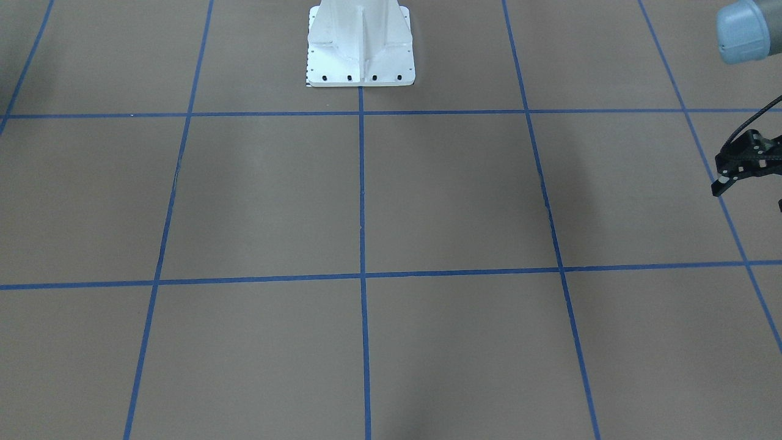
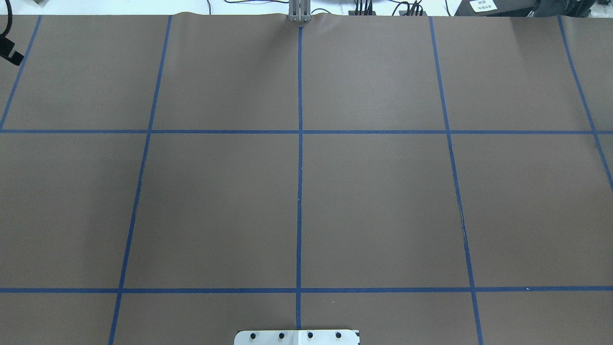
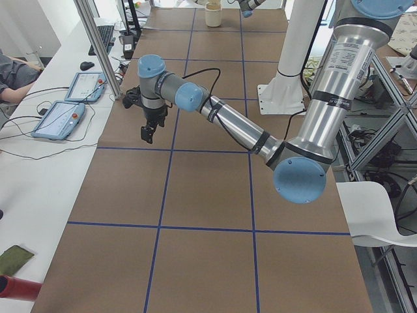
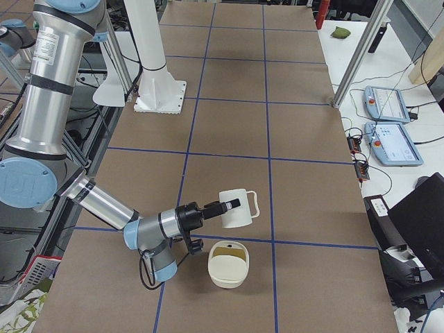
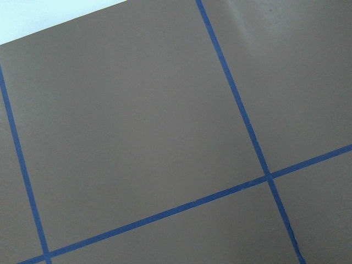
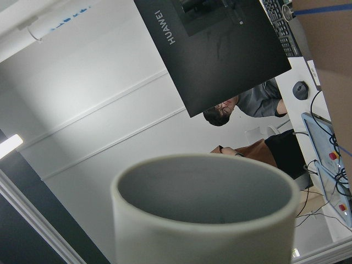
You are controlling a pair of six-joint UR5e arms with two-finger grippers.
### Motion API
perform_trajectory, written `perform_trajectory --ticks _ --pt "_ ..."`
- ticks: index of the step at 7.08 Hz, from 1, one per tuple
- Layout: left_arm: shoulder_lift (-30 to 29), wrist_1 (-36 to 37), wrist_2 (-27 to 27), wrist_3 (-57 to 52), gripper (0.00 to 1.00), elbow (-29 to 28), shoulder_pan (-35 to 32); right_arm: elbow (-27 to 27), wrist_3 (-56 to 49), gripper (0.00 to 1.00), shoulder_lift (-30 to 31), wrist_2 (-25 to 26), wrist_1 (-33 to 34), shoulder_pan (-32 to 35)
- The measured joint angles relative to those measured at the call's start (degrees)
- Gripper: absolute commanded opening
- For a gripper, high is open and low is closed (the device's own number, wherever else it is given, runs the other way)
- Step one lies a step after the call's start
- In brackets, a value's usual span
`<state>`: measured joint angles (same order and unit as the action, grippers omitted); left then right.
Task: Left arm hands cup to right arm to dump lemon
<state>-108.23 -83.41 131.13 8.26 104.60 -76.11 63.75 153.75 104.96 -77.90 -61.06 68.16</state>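
Note:
In the exterior right view my right gripper [image 4: 223,206] is shut on the white cup [image 4: 237,209] at its rim side. It holds the cup tilted in the air, handle away from the arm, just above a cream bowl [image 4: 216,272]. The right wrist view shows the cup's grey mouth [image 6: 204,193] at its lower middle, and no lemon shows in the part I see. A yellow-green patch [image 4: 234,256] lies in the bowl, too small to name. My left gripper [image 1: 750,194] hangs open and empty over the table's left end, fingers down, and also shows in the exterior left view [image 3: 149,132].
The white robot base [image 1: 360,46] stands at the table's middle edge. The brown table [image 2: 373,206] has a grid of blue tape. Two tablets [image 4: 392,142] and cables lie on the white side bench. A person [image 6: 247,107] sits beyond the table.

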Motion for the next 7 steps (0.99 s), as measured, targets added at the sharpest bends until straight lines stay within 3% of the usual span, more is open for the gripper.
perform_trajectory --ticks 3,7 --pt "0.2 0.0 0.0 0.0 1.00 -0.1 0.0 4.7 -25.1 0.00 0.8 -5.4 5.6 0.0" --pt "0.6 0.0 0.1 0.1 1.00 -0.4 0.1 16.2 -60.5 0.00 2.5 -11.9 26.5 0.0"
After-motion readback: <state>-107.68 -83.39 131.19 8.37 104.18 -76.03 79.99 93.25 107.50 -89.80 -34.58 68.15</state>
